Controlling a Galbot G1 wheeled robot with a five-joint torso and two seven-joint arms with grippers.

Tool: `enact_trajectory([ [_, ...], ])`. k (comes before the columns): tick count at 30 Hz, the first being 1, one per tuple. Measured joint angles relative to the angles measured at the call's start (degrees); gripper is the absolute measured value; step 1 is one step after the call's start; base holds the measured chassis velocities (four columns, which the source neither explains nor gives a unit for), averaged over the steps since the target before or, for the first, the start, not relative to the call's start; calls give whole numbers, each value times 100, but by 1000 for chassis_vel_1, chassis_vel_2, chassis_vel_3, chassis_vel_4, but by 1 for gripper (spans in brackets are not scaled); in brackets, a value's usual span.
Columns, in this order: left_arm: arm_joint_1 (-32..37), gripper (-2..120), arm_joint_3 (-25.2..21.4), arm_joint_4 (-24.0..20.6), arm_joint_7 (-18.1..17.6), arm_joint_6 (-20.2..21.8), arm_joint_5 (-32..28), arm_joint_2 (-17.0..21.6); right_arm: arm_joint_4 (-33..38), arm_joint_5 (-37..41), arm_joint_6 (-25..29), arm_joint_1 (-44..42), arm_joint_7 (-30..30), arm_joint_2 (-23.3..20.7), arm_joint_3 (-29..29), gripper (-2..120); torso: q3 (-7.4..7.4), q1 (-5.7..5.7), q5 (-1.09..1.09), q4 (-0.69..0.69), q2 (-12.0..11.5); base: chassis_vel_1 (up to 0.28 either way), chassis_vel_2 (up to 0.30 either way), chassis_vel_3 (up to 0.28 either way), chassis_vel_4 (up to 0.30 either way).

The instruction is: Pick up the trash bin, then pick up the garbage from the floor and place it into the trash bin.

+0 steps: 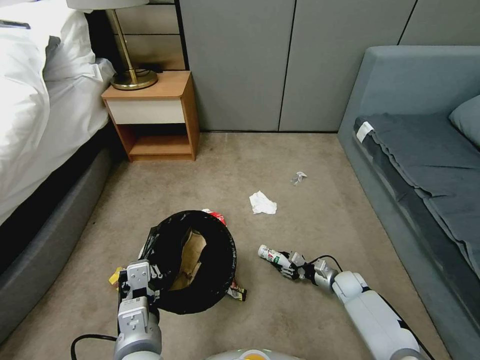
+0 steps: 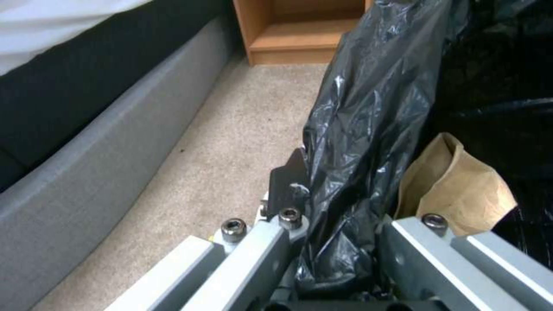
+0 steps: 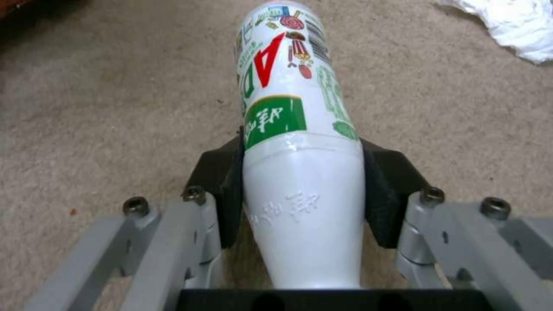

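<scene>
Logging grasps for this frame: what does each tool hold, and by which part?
Left tool: trash bin, clamped at its bag-covered rim. Right tool: small white bottle, gripped at its tapered neck end.

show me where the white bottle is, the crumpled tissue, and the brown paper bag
white bottle (image 3: 302, 172), right wrist view, on its body between the right gripper's pads.
crumpled tissue (image 1: 262, 203), head view, on its middle, lying on the carpet.
brown paper bag (image 2: 455, 190), left wrist view, on its creased side inside the black bin liner.

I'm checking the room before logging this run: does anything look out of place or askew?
Yes. Crumpled tissue and a clear scrap litter the carpet, and wrappers peek out from beneath the trash bin, which the left end effector holds tilted by its rim.
</scene>
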Motion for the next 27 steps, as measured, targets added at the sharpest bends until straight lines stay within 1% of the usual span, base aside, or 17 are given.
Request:
enact_trajectory([
  [10,-6,0,12,19,2,0,-2,1,170,144,39,-87,113,-17,-6,39,0,0,1,0,0,0,0,0,0],
  [13,-20,0,-1,20,4,5,-19,16,759,648,354,-229,333,-32,-3,39,0,0,0,0,0,0,0,0,0],
  [14,-20,0,-1,20,4,5,-19,16,759,648,354,-229,333,-32,-3,39,0,0,0,0,0,0,0,0,0],
  [16,-39,0,-7,53,5,9,-25,18,1387,932,514,-358,518,-48,6,39,0,0,2,3,0,0,0,0,0],
  [17,-45,0,-7,73,7,12,-25,20,1781,1072,530,-448,601,-75,9,39,0,0,1,2,0,0,0,0,0],
  [18,-45,0,-7,73,7,12,-25,20,1781,1072,530,-448,601,-75,9,39,0,0,1,2,0,0,0,0,0],
  [19,-55,0,-7,91,9,14,-23,20,2332,1237,506,-570,670,-123,9,39,0,0,1,2,0,0,0,0,0],
  [20,-63,0,-5,101,9,17,-22,20,2717,1348,477,-657,693,-157,9,39,0,0,1,1,0,0,0,0,0],
  [21,-63,0,-5,101,9,17,-22,20,2717,1348,477,-657,693,-157,9,39,0,0,1,1,0,0,0,0,0],
  [24,-98,0,9,146,17,35,-10,18,4455,1783,252,-1093,726,-343,-8,37,0,0,0,0,0,0,0,0,0],
  [25,-98,0,9,146,17,35,-10,18,4455,1783,252,-1093,726,-343,-8,37,0,0,0,0,0,0,0,0,0],
  [26,-113,0,13,152,20,45,-9,16,5088,1903,168,-1256,754,-403,-46,37,-1,0,0,1,0,0,0,0,0],
  [27,-121,0,15,154,23,49,-9,17,5409,1961,122,-1348,773,-441,-78,37,-1,0,-1,0,0,0,0,0,0],
])
